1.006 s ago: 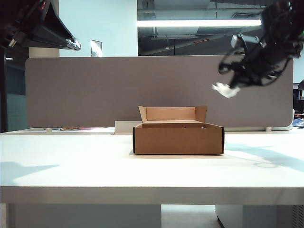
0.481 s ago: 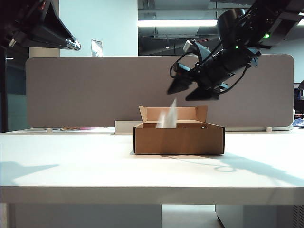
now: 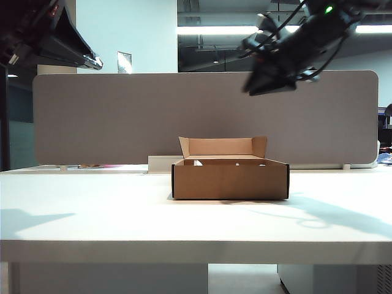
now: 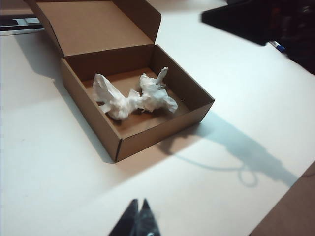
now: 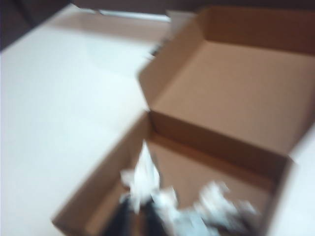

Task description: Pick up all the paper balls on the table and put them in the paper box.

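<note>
Both paper balls [image 4: 135, 96] lie inside the paper box [image 4: 162, 125] on the table [image 3: 92, 214]; I keep the left hand [image 4: 139, 222] clenched and parked aside, the right hand [image 3: 269, 82], apparently empty and near-closed, above the box, where a careless descent could knock it.

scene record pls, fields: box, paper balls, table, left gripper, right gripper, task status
box: paper box, open, back flap upright, on the table
paper balls: two paper balls, and, both inside the box, side by side, touching
table: no loose paper seen in any view
left gripper: left gripper shut, empty, above the table off to the side of the box
right gripper: right gripper high above the box, holds nothing; jaw state unclear (blurred)
task status: looks complete, both balls in the box
</note>
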